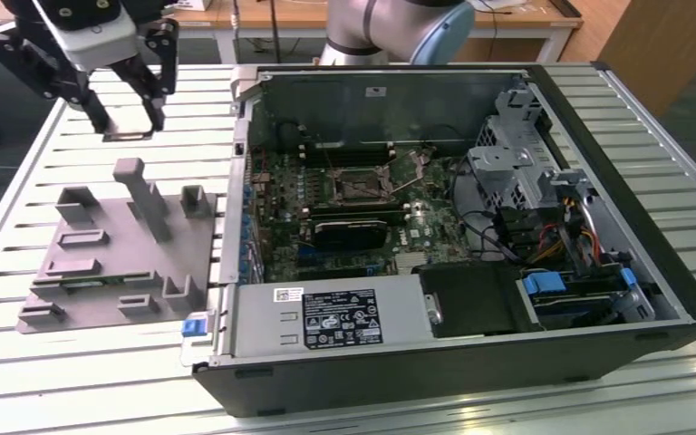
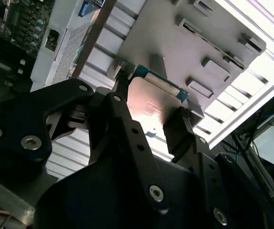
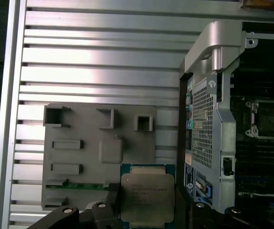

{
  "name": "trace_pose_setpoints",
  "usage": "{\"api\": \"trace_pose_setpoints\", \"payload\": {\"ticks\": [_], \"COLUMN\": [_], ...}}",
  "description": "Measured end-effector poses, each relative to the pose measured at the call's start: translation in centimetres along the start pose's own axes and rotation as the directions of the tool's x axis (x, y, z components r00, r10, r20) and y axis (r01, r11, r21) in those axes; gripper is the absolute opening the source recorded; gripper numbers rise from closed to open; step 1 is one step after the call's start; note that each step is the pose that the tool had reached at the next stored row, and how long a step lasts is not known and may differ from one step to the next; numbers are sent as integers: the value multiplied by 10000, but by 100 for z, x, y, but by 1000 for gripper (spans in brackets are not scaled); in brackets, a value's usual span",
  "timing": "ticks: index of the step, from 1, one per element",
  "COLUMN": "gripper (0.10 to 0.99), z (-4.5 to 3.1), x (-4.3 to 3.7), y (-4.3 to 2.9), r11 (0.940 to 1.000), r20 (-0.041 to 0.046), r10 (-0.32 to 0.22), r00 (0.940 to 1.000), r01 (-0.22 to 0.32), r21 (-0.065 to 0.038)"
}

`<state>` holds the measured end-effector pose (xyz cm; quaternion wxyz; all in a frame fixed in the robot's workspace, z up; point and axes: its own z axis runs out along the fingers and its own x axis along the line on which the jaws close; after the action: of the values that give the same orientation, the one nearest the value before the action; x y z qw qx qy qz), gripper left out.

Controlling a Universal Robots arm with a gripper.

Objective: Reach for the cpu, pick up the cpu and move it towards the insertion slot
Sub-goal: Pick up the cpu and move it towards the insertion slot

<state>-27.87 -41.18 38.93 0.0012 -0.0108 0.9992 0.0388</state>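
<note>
My gripper (image 1: 128, 127) hangs above the slatted table at the exterior view's upper left, shut on the cpu (image 1: 128, 136), which shows there as a thin flat piece between the fingertips. In both wrist views the cpu (image 3: 147, 198) (image 2: 151, 102) is a square chip with a silvery metal top, clamped edge to edge between the two black fingers (image 2: 179, 125). It is held in the air over the grey plastic tray (image 3: 79, 129). The insertion slot (image 1: 358, 186) (image 3: 270, 119), a dark square socket with a metal frame, lies inside the open computer case, well to the exterior view's right of the gripper.
The open black computer case (image 1: 638, 272) takes up the middle and the exterior view's right, its silver side wall (image 3: 213, 95) standing between gripper and socket. The grey tray (image 1: 94, 272) with upright posts lies on the slatted table (image 1: 33, 163) beside the case.
</note>
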Motion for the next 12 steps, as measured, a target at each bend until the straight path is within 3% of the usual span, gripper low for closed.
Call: {"api": "trace_pose_setpoints", "payload": {"ticks": [12], "gripper": [545], "z": [1], "x": [-441], "y": [-9], "r11": [10000], "r20": [1], "r10": [0], "r00": [10000], "r01": [0], "r21": [-38]}}
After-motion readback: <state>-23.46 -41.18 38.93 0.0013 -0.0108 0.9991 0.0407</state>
